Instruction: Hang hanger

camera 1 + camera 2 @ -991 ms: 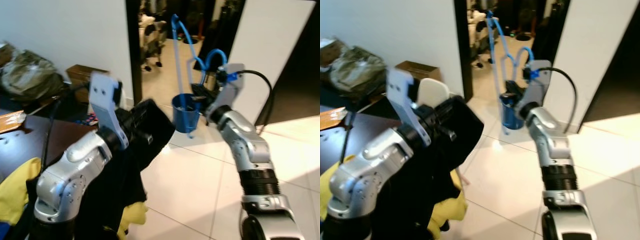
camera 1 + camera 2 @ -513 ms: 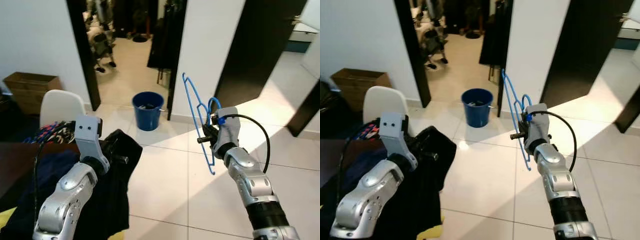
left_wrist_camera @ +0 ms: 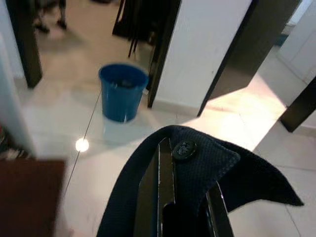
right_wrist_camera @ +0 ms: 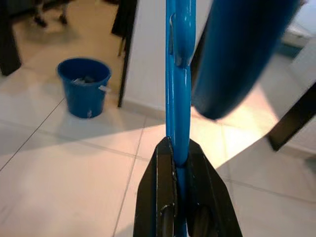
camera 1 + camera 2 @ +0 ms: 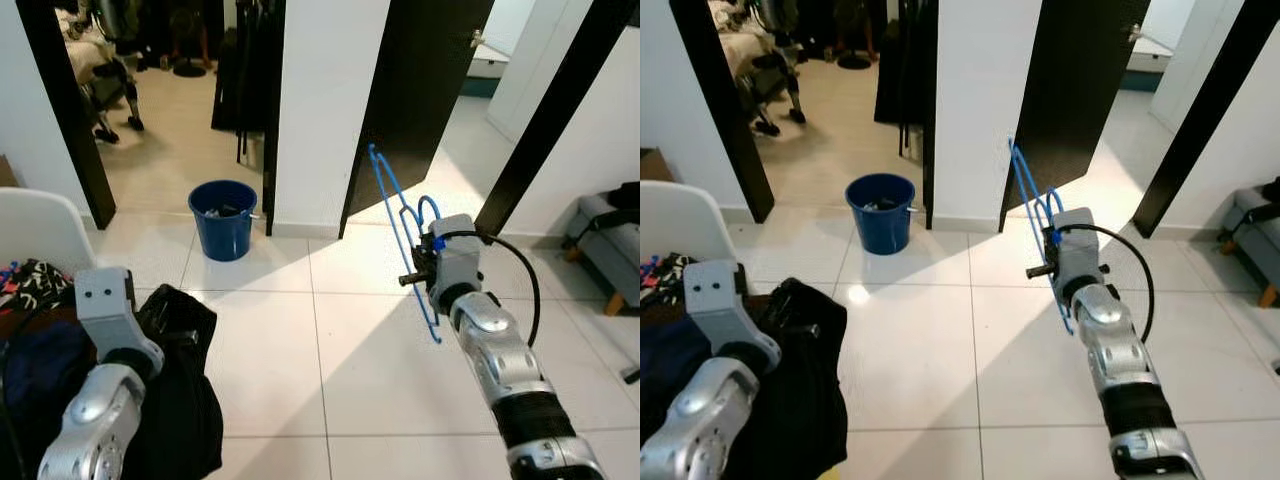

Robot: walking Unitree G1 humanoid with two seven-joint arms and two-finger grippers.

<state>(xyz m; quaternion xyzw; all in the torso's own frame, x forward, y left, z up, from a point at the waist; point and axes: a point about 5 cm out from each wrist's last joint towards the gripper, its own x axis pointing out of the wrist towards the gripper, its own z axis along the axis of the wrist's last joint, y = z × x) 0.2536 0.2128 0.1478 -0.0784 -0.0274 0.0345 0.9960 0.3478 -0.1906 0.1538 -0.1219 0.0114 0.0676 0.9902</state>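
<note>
A blue plastic hanger (image 5: pixel 398 225) stands upright in the air at centre right, its hook curling over my right wrist. My right gripper (image 4: pixel 177 163) is shut on the hanger's blue bar (image 4: pixel 177 94). At lower left, my left gripper (image 3: pixel 185 182) is shut on a dark navy garment (image 3: pixel 207 163) with a button near its edge. The garment (image 5: pixel 185 390) hangs down in black folds beside my left arm (image 5: pixel 105 330).
A blue bucket (image 5: pixel 223 218) stands on the white tiled floor by a white wall pillar (image 5: pixel 320 100). Dark doorways open to the left and right of the pillar. A white chair (image 5: pixel 35 230) and a heap of clothes (image 5: pixel 30 350) sit at the left. A grey sofa (image 5: pixel 610 235) is far right.
The camera has turned right, so the bucket and doorways have slid left and a second doorway and sofa have come into view. Both grippers keep their holds.
</note>
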